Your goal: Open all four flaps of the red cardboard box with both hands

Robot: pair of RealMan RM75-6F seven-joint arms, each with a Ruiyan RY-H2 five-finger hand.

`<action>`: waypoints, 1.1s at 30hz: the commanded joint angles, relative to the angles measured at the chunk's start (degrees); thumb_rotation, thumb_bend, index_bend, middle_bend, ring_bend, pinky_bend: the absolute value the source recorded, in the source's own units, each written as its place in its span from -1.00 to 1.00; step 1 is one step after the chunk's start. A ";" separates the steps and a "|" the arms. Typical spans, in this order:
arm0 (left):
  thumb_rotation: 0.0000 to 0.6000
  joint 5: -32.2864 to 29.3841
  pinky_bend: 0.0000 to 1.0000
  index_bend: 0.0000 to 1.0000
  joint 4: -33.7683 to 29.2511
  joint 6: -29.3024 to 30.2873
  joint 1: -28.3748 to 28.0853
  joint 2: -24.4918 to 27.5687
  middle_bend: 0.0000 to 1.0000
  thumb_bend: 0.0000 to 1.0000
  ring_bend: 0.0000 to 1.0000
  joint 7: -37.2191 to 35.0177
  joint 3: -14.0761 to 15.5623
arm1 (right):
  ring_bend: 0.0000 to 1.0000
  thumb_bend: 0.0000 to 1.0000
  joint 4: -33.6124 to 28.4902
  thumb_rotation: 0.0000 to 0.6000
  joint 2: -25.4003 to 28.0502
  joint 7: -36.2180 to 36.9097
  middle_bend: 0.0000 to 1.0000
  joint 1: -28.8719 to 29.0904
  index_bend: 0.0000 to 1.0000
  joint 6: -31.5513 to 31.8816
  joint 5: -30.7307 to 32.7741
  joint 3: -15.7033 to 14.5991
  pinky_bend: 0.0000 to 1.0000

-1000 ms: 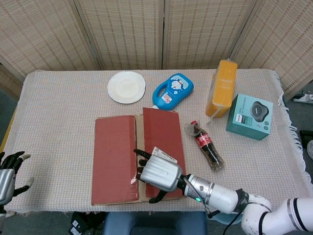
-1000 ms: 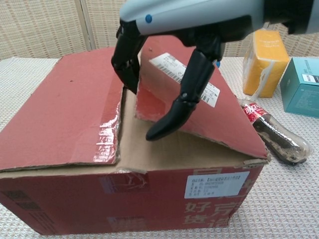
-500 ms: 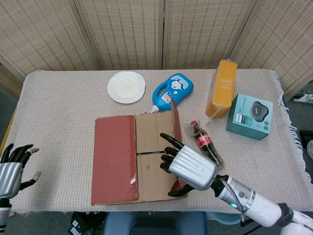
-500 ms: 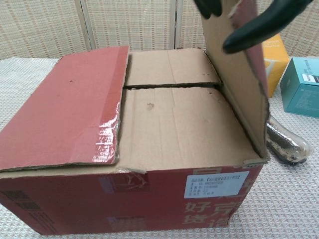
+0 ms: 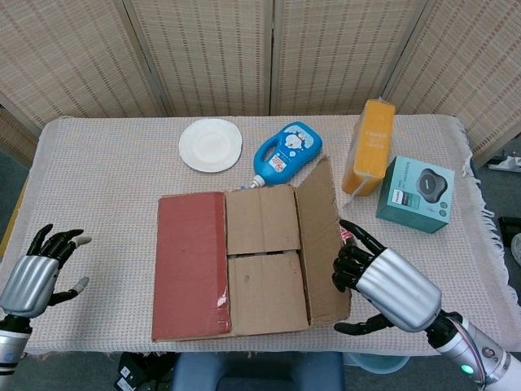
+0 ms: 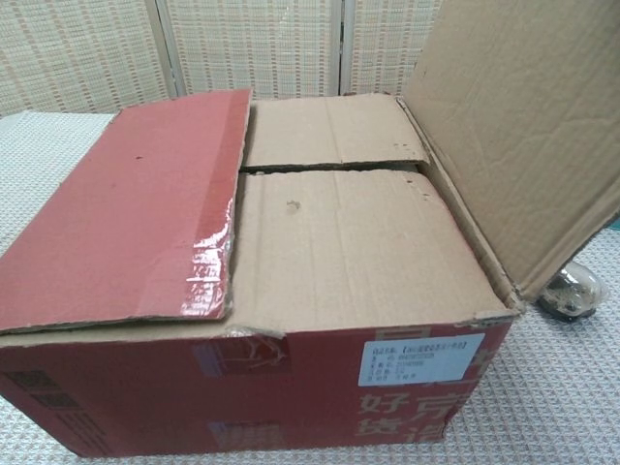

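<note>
Woven-reed screen panels (image 5: 269, 49) behind; desk (image 5: 106, 163) under beige woven cloth.

Red cardboard box (image 5: 191, 269) at near edge, centre. Left outer flap (image 6: 126, 213) lying shut, glossy tape strip along its inner edge. Right outer flap (image 6: 523, 126) folded outward, brown inside showing. Two inner flaps (image 6: 339, 223) flat and closed. White label (image 6: 419, 360) on front wall, print too small to read; pale Chinese characters below it.

Right hand (image 5: 383, 281) just beside raised flap, fingertips (image 5: 340, 265) touching its outer face, grasping nothing.

Left hand (image 5: 37, 273) at near left corner, released, fingers spread, apart from box.

White plate (image 5: 211, 145), far side.
Blue bottle (image 5: 286, 151) with cartoon figure, lying flat.
Orange carton (image 5: 369, 147), upright.
Teal box (image 5: 415, 194), near right edge, speaker pictured.
Cola bottle (image 6: 573, 289), mostly hidden behind flap.
</note>
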 commanded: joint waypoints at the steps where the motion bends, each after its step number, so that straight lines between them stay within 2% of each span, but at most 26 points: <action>1: 1.00 2.67 -1.00 -0.50 -1.12 -1.87 -3.03 1.18 -0.61 -0.39 -0.59 -2.09 -1.08 | -0.34 -0.92 3.86 0.11 0.23 3.72 -0.01 -3.66 0.12 2.53 -0.47 -1.99 -1.00; 8: 1.00 7.23 -1.00 -0.48 -2.44 -5.38 -9.01 2.28 -0.61 -0.41 -0.55 -8.28 -2.58 | -0.35 -0.92 9.32 0.11 -1.50 8.45 -0.01 -7.19 0.12 3.32 1.03 -3.48 -1.00; 10: 0.95 9.04 -1.00 -0.47 -2.83 -7.01 -11.35 2.32 -0.61 -0.41 -0.54 -10.99 -2.78 | -0.35 -0.92 10.74 0.11 -2.39 9.80 -0.01 -7.95 0.12 3.72 1.69 -3.54 -1.00; 11: 0.85 9.83 -1.00 -0.47 -2.92 -7.76 -12.42 2.27 -0.60 -0.42 -0.54 -12.31 -2.83 | -0.35 -0.92 11.31 0.11 -2.78 10.36 -0.01 -8.32 0.12 4.20 1.86 -3.49 -1.00; 13: 0.54 11.61 -1.00 -0.46 -2.93 -9.63 -15.03 2.03 -0.58 -0.44 -0.53 -15.19 -2.94 | -0.36 -0.92 12.45 0.11 -3.52 11.21 -0.02 -9.24 0.12 5.59 2.04 -3.32 -1.00; 14: 0.32 12.29 -1.00 -0.46 -2.87 -10.43 -16.15 1.86 -0.57 -0.45 -0.53 -16.24 -2.98 | -0.36 -0.92 12.85 0.11 -3.78 11.36 -0.02 -9.63 0.12 6.19 2.11 -3.22 -1.00; 15: 0.25 13.07 -1.00 -0.46 -2.77 -11.16 -17.26 1.65 -0.57 -0.46 -0.52 -17.17 -3.01 | -0.36 -0.92 13.18 0.11 -3.99 11.42 -0.03 -9.99 0.12 6.73 2.18 -3.11 -1.00; 18: -0.25 15.82 -1.00 -0.43 -2.16 -13.11 -20.91 0.55 -0.51 -0.50 -0.48 -19.95 -3.03 | -0.37 -0.92 13.89 0.11 -4.40 11.68 -0.03 -10.96 0.12 8.12 2.37 -2.77 -1.00; 23: -0.67 18.64 -1.00 -0.40 -0.74 -16.97 -26.91 -1.58 -0.44 -0.54 -0.44 -22.98 -2.98 | -0.38 -0.92 14.67 0.11 -4.67 12.45 -0.03 -11.99 0.12 9.40 2.75 -2.23 -1.00; 27: -0.76 19.24 -1.00 -0.39 0.47 -19.75 -30.49 -3.72 -0.44 -0.55 -0.44 -22.95 -2.80 | -0.38 -0.92 15.42 0.11 -5.17 13.01 -0.04 -12.35 0.12 9.34 3.05 -1.94 -1.00; 33: -0.77 19.35 -1.00 -0.36 1.66 -23.08 -34.43 -6.25 -0.43 -0.55 -0.44 -20.90 -2.15 | -0.39 -0.92 16.55 0.11 -5.91 14.18 -0.04 -12.32 0.12 8.10 3.94 -1.57 -1.00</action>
